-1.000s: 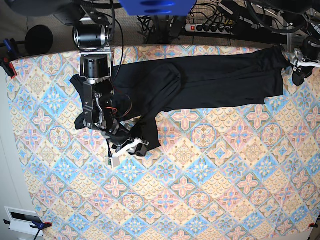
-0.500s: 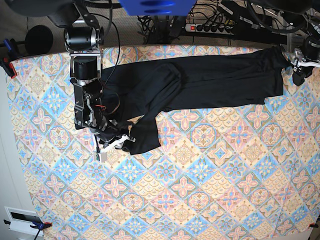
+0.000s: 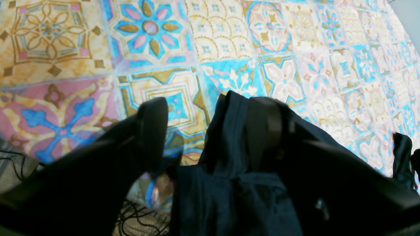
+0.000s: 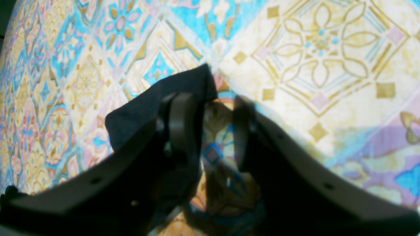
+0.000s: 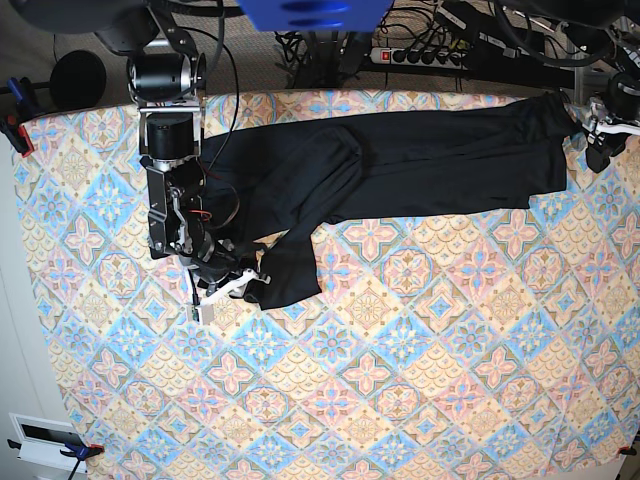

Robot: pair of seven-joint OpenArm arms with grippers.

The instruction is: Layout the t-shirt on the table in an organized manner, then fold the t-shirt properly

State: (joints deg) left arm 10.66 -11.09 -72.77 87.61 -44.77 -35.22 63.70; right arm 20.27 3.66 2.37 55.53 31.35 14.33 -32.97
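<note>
Pastel tiled cloth is spread over the counter [image 5: 400, 380], and the t-shirt [image 5: 420, 165] is stretched in a long band along its far edge, one flap hanging down at the base view's left. Over the last second that flap has hardly moved as the right end effector [image 4: 213, 108] shifted outward; laying-out is judged unfinished. Its jaws are seen partly open, fabric only against one finger's outside. The left end effector [image 3: 210, 121] is held partly open, cloth resting against one finger.
</note>
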